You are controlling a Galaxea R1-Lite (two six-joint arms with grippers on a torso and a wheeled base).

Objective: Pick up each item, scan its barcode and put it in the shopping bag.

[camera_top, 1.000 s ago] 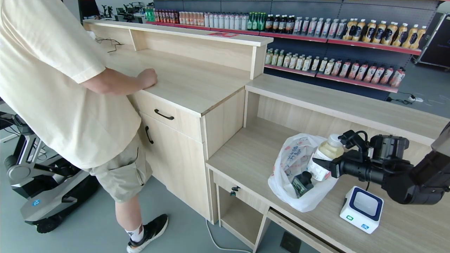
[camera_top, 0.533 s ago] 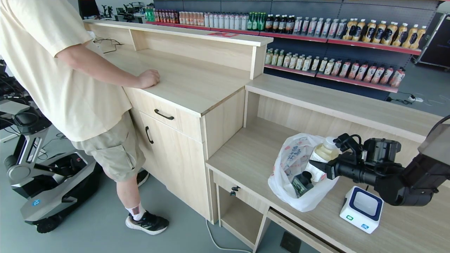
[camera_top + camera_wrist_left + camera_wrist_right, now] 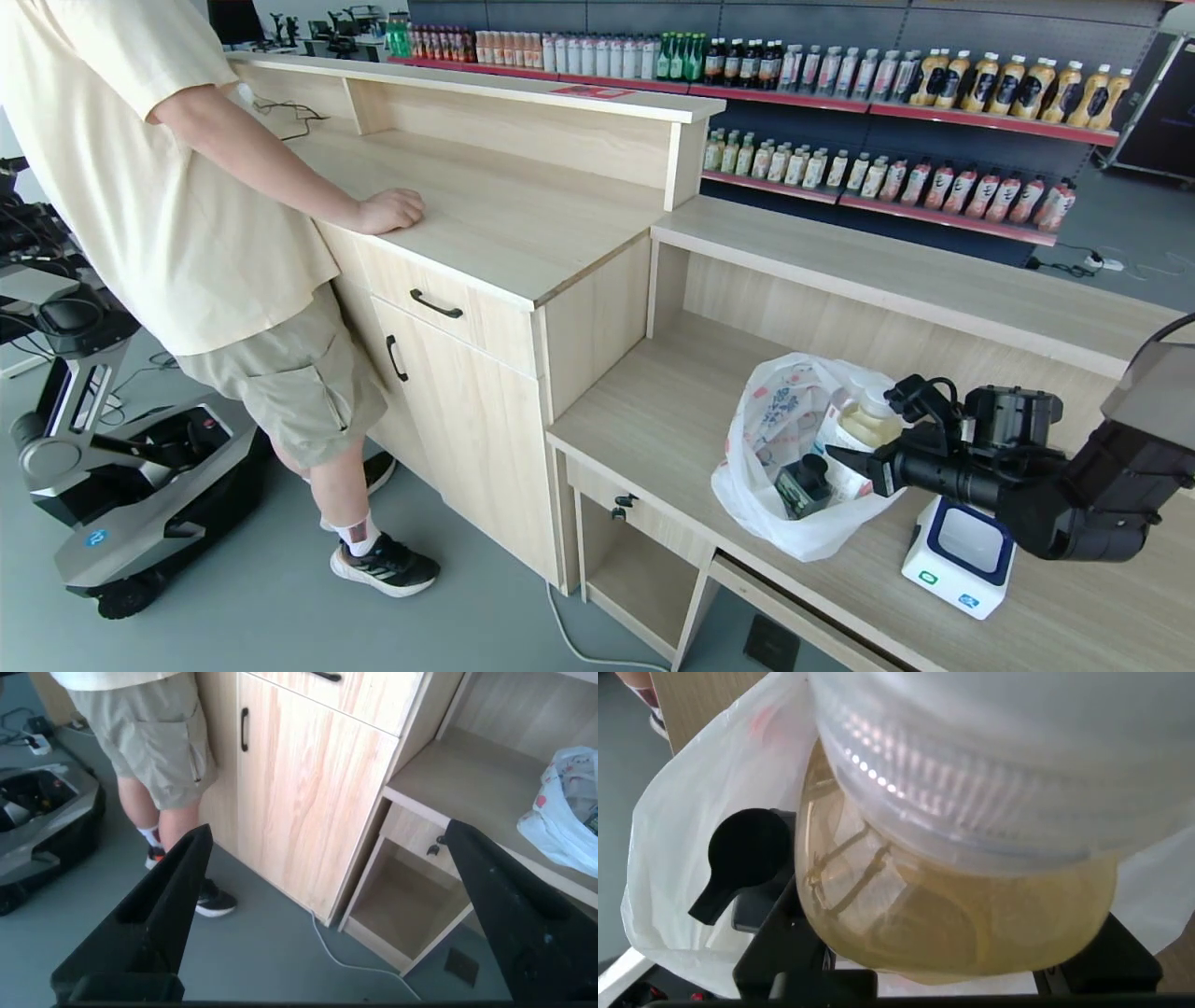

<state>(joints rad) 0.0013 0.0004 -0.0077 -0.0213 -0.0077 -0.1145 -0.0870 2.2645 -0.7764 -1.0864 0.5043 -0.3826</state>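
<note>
My right gripper (image 3: 857, 455) is clamped on a pale yellow juice bottle (image 3: 866, 422), white cap, tilted in the mouth of the shopping bag (image 3: 770, 420), just beside a dark item (image 3: 803, 485) inside it. Risk: if I release here, the bottle may knock that item or topple out, since the bag is limp. My left gripper (image 3: 327, 835) is spread wide and empty, well apart from the bag.

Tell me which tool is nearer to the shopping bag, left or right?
Right. The right tool holds a bottle in the mouth of the bag; the left tool hangs over the floor, far from it.
</note>
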